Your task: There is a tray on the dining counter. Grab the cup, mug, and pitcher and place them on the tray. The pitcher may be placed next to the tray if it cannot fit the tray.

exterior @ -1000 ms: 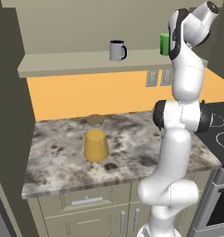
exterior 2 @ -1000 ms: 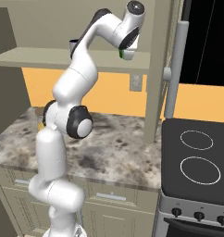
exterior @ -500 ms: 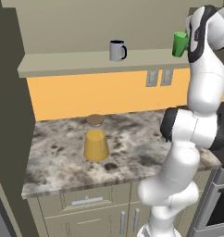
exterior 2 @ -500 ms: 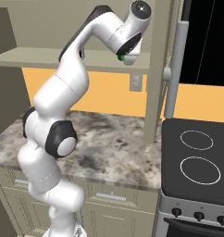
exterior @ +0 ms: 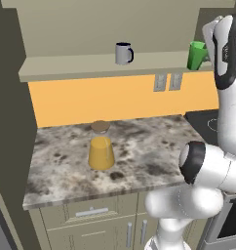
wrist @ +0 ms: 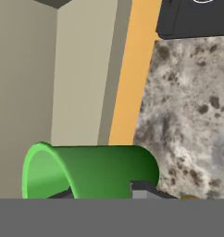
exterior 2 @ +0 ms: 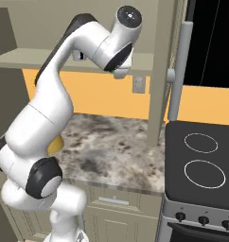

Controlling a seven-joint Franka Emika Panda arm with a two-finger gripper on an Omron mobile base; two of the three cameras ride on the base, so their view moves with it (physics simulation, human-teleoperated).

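Fingers [wrist: 141, 189] clenched on green cup [wrist: 93, 171], cup lying sideways between them, rim left in hand view, above marbled bench [wrist: 188, 111].

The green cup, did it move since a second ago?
Yes. The jaws are shut on the green cup, and the arm has carried it off the shelf, out to the right, now tilted. The grey mug and the pitcher stayed where they were.
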